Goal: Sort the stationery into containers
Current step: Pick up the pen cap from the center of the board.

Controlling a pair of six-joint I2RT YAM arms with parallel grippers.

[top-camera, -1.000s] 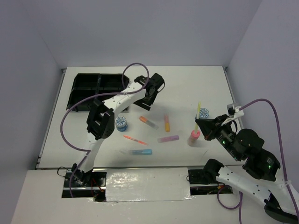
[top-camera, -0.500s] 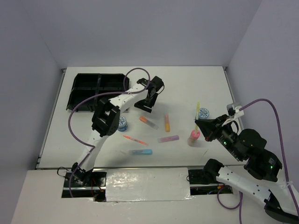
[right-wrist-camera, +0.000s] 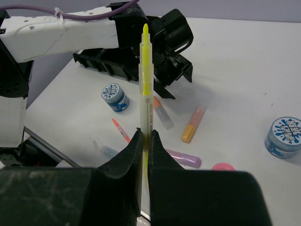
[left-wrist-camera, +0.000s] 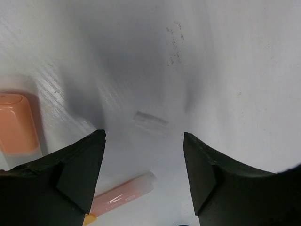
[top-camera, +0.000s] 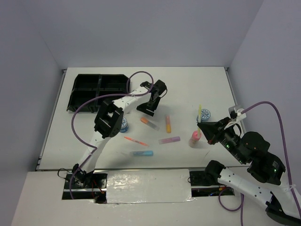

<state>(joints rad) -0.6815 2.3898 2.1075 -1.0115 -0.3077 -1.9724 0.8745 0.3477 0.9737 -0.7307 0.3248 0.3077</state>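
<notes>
Overhead, your right gripper [top-camera: 203,126] is pinching the yellow pen [top-camera: 199,112] above the table, near a blue jar [top-camera: 205,113] and the pink-capped bottle [top-camera: 195,138], well apart from the black tray [top-camera: 99,89] at the far left. At the left wrist, your left gripper [left-wrist-camera: 143,136] is hanging with its jaws spread, gripping nothing, an orange highlighter [left-wrist-camera: 16,125] lying beside it. At the right wrist, the pen is standing upright, tip pointing up, clamped low on its barrel; the print there is too small to read.
</notes>
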